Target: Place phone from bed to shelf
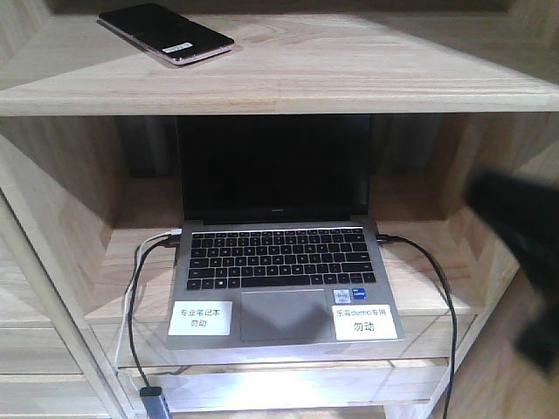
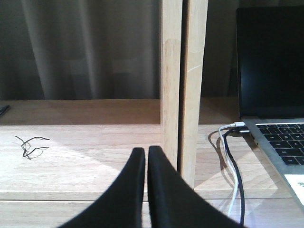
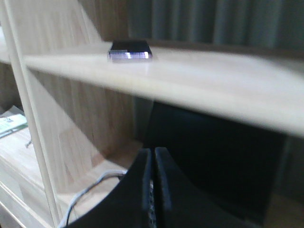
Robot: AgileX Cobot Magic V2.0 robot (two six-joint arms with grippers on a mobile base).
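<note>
Exterior front-facing view: we see the slim glossy black smartphone with a pinkish rim lying flat near the back-left corner of the upper board of the pale natural-wood shelf. An open grey laptop sits in the compartment below. Our left gripper and right gripper both hold their black fingers pressed together, empty, well apart from the phone. We judge the phone light, stiff, slippery and breakable; its long rimmed edges offer the safest hold.
</note>
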